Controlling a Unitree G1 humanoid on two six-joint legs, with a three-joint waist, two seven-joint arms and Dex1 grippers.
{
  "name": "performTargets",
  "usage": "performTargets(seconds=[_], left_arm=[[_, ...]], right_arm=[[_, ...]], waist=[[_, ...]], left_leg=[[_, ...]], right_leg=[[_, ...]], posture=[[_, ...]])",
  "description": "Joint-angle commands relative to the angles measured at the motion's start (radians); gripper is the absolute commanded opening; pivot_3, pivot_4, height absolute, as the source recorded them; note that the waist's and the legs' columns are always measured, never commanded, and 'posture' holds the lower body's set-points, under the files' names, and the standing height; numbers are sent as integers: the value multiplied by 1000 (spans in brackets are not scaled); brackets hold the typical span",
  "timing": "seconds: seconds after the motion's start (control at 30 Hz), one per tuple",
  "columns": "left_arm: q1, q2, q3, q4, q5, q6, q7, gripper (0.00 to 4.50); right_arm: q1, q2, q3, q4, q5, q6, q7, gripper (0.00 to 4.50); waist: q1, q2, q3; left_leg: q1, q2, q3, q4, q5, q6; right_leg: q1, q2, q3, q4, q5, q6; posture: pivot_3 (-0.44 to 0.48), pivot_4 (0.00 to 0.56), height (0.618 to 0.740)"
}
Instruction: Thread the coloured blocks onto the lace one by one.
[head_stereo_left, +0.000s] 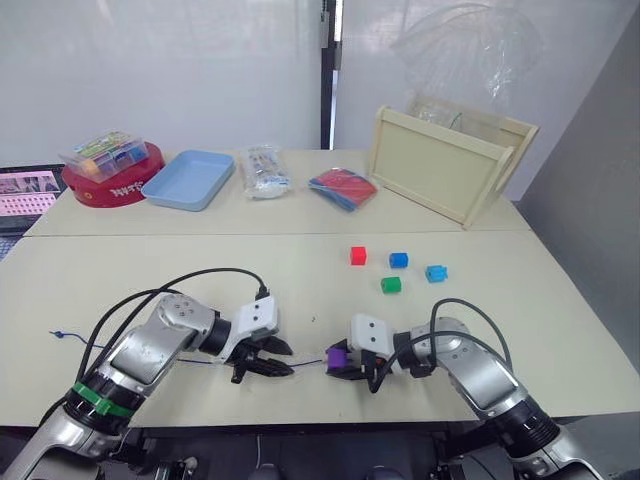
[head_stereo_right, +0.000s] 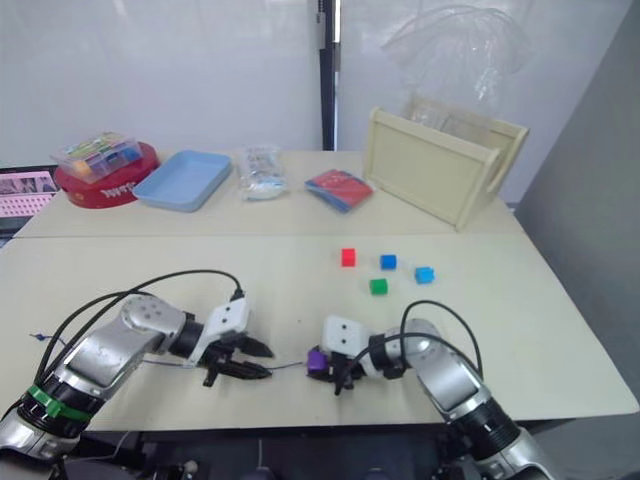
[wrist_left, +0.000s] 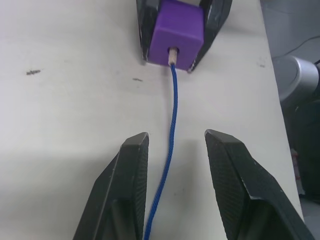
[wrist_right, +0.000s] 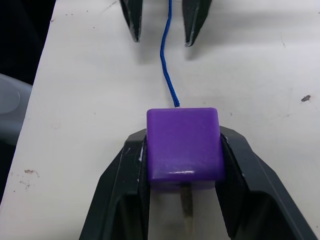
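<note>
My right gripper (head_stereo_left: 345, 365) is shut on the purple block (wrist_right: 183, 146) at the table's near edge. The dark blue lace (wrist_left: 170, 145) runs into the block's hole, and its pale tip (wrist_right: 186, 215) sticks out the far side between the fingers. My left gripper (head_stereo_left: 275, 358) faces the block a short way to its left, open, with the lace lying between its fingers (wrist_left: 127, 185) untouched. The lace trails left to a small knot (head_stereo_left: 57, 334). Red (head_stereo_left: 358, 255), blue (head_stereo_left: 398, 260), cyan (head_stereo_left: 436, 273) and green (head_stereo_left: 390, 285) blocks sit loose behind my right gripper.
A wooden crate (head_stereo_left: 450, 165) stands at the back right. Along the back are a red-and-blue packet (head_stereo_left: 343, 188), a clear bag (head_stereo_left: 264, 172), a light blue tray (head_stereo_left: 188, 179) and a clear box of pieces (head_stereo_left: 102, 151) on a red tin (head_stereo_left: 112, 185).
</note>
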Motion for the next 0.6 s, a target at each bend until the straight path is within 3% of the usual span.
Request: performTargets(seconds=[0.03,0.1,0.3,0.33,0.6], left_arm=[[16,1,13,6,18,-56,2,1896],[46,-7,-7,31,60,-118,24,1896],[93,-63,-10,78,77,-188,50,143],[97,-72,-7,80,75,-196,53,28],[97,-148,-1,81,55,-220,55,28]], right_arm=[[9,0,23,1,1,12,8,1189],[3,1,22,5,1,12,9,1189],[-2,2,22,10,3,10,14,1189],[-2,1,22,9,3,10,15,1189],[-2,5,29,5,0,17,14,1189]], waist=[[0,0,0],[0,0,0],[1,0,0],[1,0,0],[2,0,0]], left_leg=[[0,0,0,0,0,0],[0,0,0,0,0,0],[1,0,0,0,0,0],[1,0,0,0,0,1],[2,0,0,0,0,1]], right_leg=[[0,0,0,0,0,0],[0,0,0,0,0,0],[1,0,0,0,0,0],[1,0,0,0,0,0],[1,0,0,0,0,0]], posture=[[0,150,740],[0,150,740],[0,150,740],[0,150,740],[0,150,740]])
